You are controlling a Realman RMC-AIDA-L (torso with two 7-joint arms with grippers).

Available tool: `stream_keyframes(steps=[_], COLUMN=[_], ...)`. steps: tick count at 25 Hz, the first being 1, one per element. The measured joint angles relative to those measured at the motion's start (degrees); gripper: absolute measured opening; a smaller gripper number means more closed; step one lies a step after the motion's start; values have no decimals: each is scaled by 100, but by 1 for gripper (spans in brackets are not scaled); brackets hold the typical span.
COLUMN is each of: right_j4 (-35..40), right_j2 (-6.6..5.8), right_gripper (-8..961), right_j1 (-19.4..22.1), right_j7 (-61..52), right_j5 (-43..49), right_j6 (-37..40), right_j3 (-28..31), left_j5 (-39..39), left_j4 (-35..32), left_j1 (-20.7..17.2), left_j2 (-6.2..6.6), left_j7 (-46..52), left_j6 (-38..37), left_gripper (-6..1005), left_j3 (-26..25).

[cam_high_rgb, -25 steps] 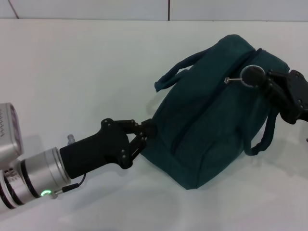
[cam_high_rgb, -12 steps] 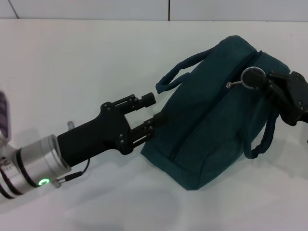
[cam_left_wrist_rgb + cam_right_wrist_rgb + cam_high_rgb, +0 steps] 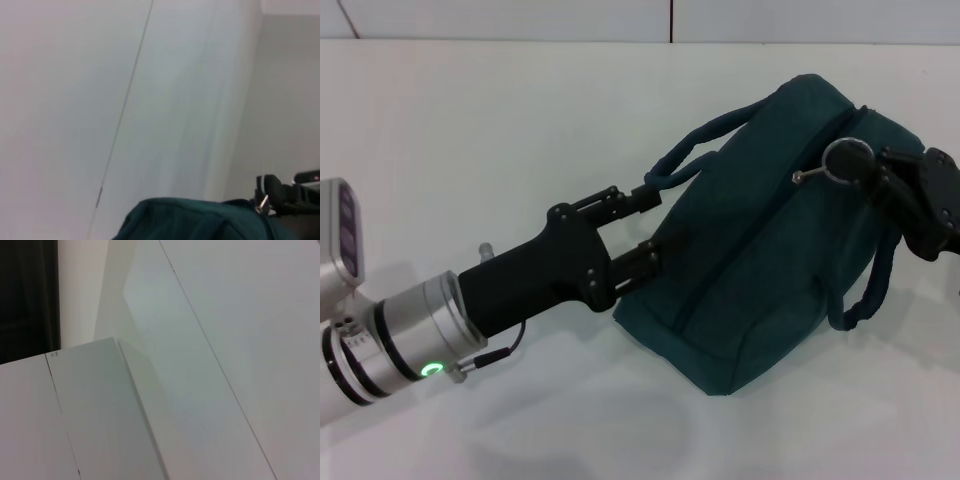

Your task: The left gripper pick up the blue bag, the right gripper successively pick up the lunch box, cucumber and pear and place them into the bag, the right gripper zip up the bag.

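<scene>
- Left gripper (image 3: 645, 227), a black two-fingered claw on a silver banded arm with a green light, sits left of centre in the head view; it was clamped on the bag's end a second ago and now stands with fingers spread wide, holding nothing
- The same claw has since slid forward toward frame centre, one finger just under the near carry strap (image 3: 685, 160), the other against the bag's end wall
- Dark teal fabric bag (image 3: 775, 265) lies on the white table (image 3: 500, 130), centre to right of frame, slightly resettled since the release
- Right gripper (image 3: 880, 175), a black claw at the right edge, has not shifted; its tips meet the round black zip pull (image 3: 845, 160) at the bag's upper right, and they appear closed on it
- Judgement: the zip line looks drawn closed and no lunch box, cucumber or pear shows outside, but the task reads as still under way, with the left arm opening to take a new grip on the bag
- Left wrist view shows only the bag's top edge (image 3: 200, 220) low in frame, with the right claw at the lower right corner
- No brand, label or legible writing on the bag or either arm
</scene>
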State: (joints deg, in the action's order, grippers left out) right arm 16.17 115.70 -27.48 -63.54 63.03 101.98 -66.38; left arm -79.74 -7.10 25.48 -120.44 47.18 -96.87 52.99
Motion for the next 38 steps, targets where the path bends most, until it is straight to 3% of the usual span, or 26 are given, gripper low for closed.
stream_keyframes(steps=[9, 12, 18, 23, 30, 38], right_j4=[0, 0, 0, 0, 60, 52], right_j2=[5, 5, 5, 0, -38, -70], right_gripper=[35, 36, 36, 37, 38, 39], right_j1=[-3, -3, -3, -4, 125, 312], right_j7=[0, 0, 0, 0, 0, 3], right_j5=[-10, -10, -10, -77, -385, -391], right_j6=[-16, -19, -21, 17, 25, -47], right_j3=[2, 2, 2, 6, 81, 325], left_j5=[60, 54, 54, 53, 50, -107], left_j4=[151, 152, 151, 141, 65, -91], left_j1=[90, 116, 139, 141, 141, 70], left_j2=[-13, -15, -15, 12, 67, 84], left_j7=[-281, -314, -327, -330, -333, -321], left_j6=[2, 2, 2, -12, -43, -28], left_gripper=[546, 344, 116, 64, 59, 54], left_j3=[18, 18, 18, 59, 387, 413])
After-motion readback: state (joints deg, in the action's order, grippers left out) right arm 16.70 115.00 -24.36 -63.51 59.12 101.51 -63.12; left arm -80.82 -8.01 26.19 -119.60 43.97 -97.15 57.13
